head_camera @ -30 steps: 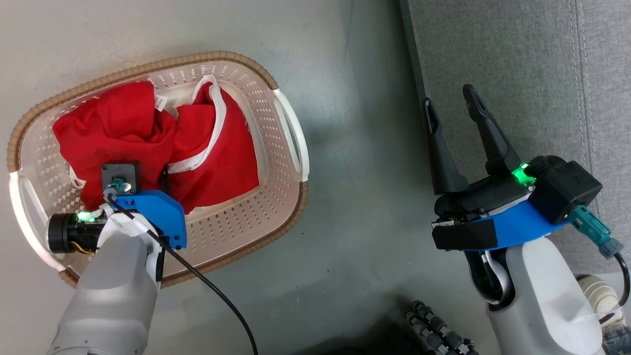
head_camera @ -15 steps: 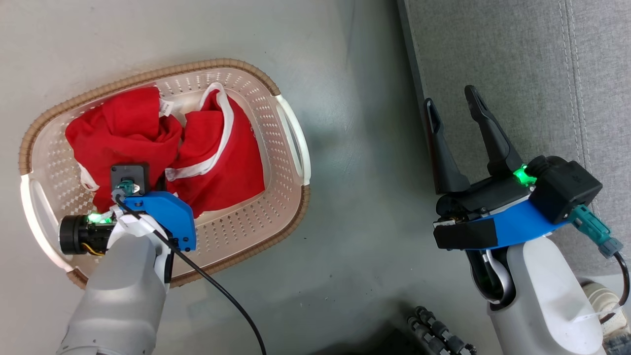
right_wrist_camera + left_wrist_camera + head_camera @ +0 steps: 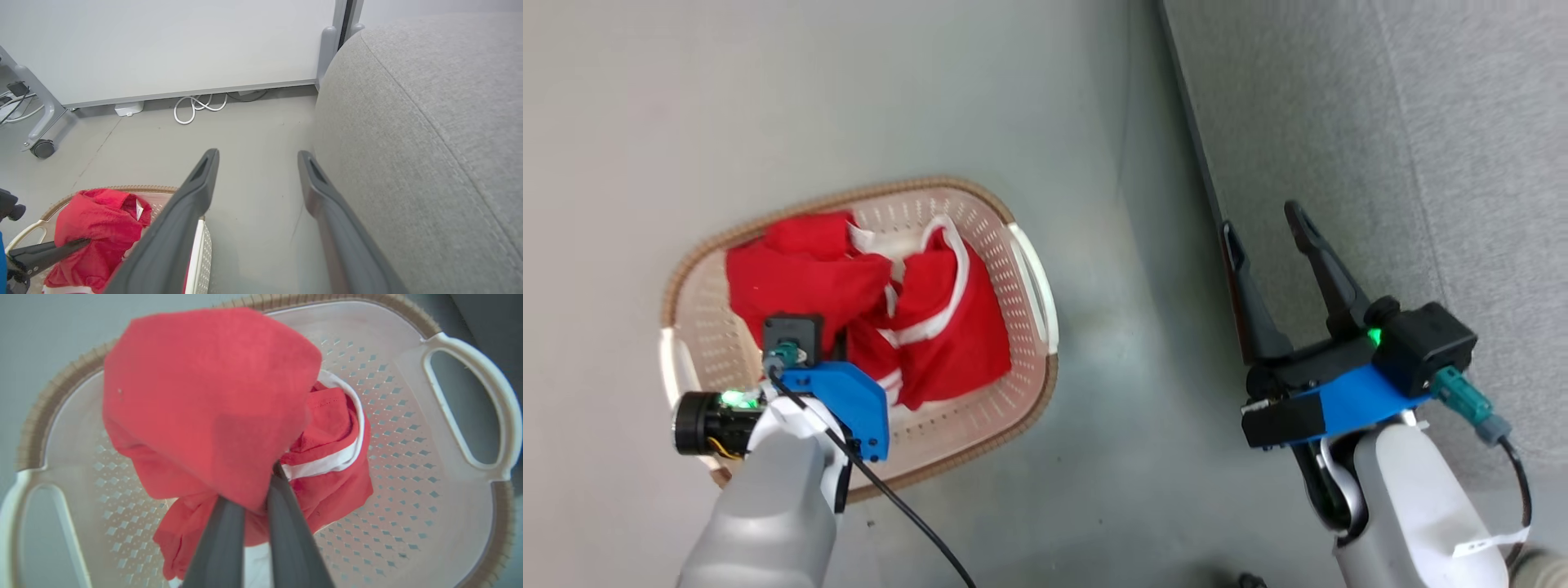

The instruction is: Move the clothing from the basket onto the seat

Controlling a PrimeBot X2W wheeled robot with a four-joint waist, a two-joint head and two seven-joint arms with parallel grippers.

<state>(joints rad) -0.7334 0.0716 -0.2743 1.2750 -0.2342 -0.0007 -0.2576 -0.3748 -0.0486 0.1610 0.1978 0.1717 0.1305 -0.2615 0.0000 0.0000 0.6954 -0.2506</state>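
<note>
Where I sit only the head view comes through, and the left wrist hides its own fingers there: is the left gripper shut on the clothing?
Observer: Yes. In the left wrist view the left gripper has its fingers nearly together, with a fold of the clothing pinched between them.
Operator: Is that piece out of the basket?
Observer: No; red fabric trails below the fingers over the bottom of the basket, beside a second piece with a white band.
Operator: Anything lying beyond the basket?
Observer: The right wrist view shows a coiled white cable at the foot of a wall panel.
</note>
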